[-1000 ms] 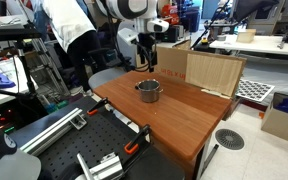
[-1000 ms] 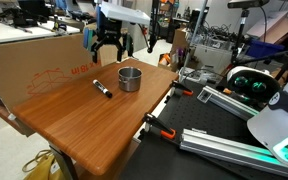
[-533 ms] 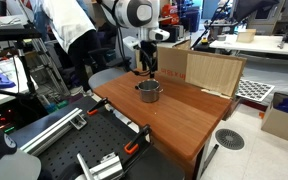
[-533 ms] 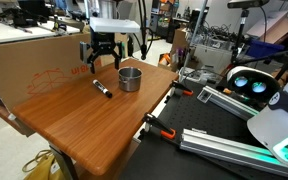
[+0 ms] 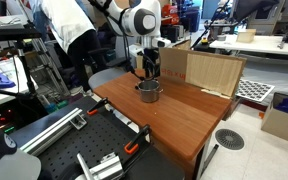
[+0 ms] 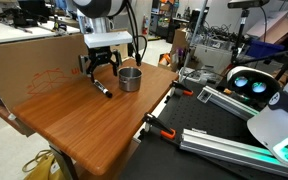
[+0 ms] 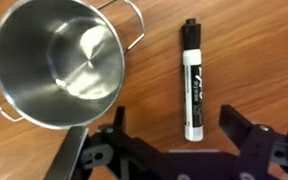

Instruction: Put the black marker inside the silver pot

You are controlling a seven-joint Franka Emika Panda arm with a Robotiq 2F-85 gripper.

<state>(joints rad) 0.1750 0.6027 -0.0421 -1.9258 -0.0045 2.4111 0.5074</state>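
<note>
The black marker [image 7: 192, 80], white-barrelled with a black cap, lies flat on the wooden table [image 7: 264, 60], just right of the silver pot [image 7: 59, 60] in the wrist view. The pot stands upright and empty. My gripper [image 7: 177, 125] is open and hangs above the marker, whose near end lies between the fingers [image 7: 234, 120] with a gap on each side. In an exterior view the gripper [image 6: 98, 68] hovers a little above the marker [image 6: 102, 88], left of the pot [image 6: 130, 78]. In an exterior view the gripper [image 5: 150, 62] is above and behind the pot [image 5: 149, 91]; the marker is hidden there.
A large cardboard box [image 6: 34, 55] stands along the table's back edge, close behind the gripper; it also shows in an exterior view [image 5: 209, 70]. Orange clamps [image 6: 159, 130] grip the table's edge. A person [image 5: 69, 30] stands beyond the table.
The gripper has moved almost straight down towards the marker. The marker and the pot have not moved.
</note>
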